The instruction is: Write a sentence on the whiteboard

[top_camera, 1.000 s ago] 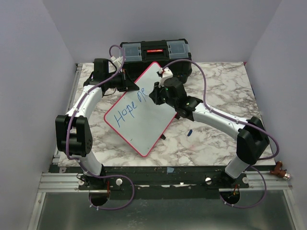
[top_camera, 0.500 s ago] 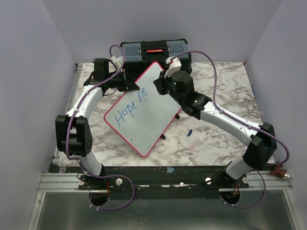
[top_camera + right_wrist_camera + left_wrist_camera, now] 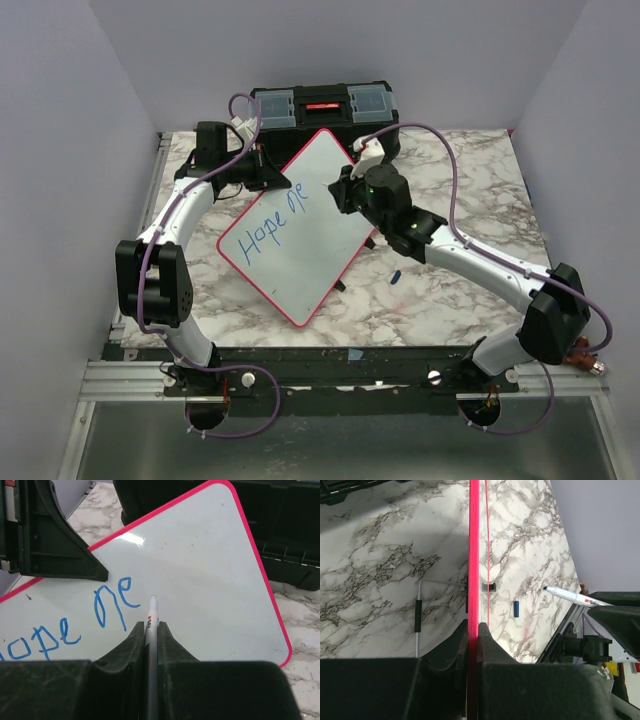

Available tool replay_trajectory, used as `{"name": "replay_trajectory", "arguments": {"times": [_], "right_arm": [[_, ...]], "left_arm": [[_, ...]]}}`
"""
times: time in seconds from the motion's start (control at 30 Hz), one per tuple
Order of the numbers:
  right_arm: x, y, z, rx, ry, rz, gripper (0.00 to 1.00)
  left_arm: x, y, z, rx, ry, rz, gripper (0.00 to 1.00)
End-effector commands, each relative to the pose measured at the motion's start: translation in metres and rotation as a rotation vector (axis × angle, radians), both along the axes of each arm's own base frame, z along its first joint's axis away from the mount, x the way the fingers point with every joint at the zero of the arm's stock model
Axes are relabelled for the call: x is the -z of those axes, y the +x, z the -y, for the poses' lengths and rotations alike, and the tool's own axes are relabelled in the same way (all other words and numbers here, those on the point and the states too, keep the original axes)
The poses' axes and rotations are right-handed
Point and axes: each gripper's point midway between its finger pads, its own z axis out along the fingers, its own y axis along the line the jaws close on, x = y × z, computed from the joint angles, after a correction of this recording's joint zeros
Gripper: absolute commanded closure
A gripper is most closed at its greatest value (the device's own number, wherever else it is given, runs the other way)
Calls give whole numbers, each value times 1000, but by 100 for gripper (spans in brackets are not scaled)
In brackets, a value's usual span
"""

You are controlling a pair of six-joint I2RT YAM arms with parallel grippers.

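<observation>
Whiteboard (image 3: 305, 245) is over the marble tabletop (image 3: 470, 170), turned cornerwise like a diamond. A black toolbox (image 3: 320, 105) stands just behind its far corner; contact between them cannot be told.

Left jaws: closed on the whiteboard's red-pink frame at the upper-left edge. The left wrist view shows the frame edge-on, pinched between both fingers (image 3: 454, 641). Tabletop is visible on either side of the frame, so the board is not lying flat.

Blue lettering (image 3: 265, 228) on the whiteboard's left half reads "Hope", then two more characters resembling "ne".

Right jaws: narrow, clamped on a white-barrelled marker (image 3: 150, 617). Its tip points at the whiteboard just right of the last character. In the left wrist view the tip stands apart from the board face.

A small blue cap (image 3: 394, 274) lies on the tabletop near the whiteboard's right corner.
</observation>
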Motion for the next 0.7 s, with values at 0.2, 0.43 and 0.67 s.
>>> {"name": "replay_trajectory", "arguments": {"times": [0.2,0.43,0.67], "right_arm": [[14,-16,23,17,-23,-29,99],[12,-21,27,-17,-7,-33,99],[8,-21,7,-100,42,-32,99]], "left_arm": [[-19,-7,17,89,22,123,100],[-16,-9,26,120,31,114,100],[-16,-13,33,138,37,118,100]]}}
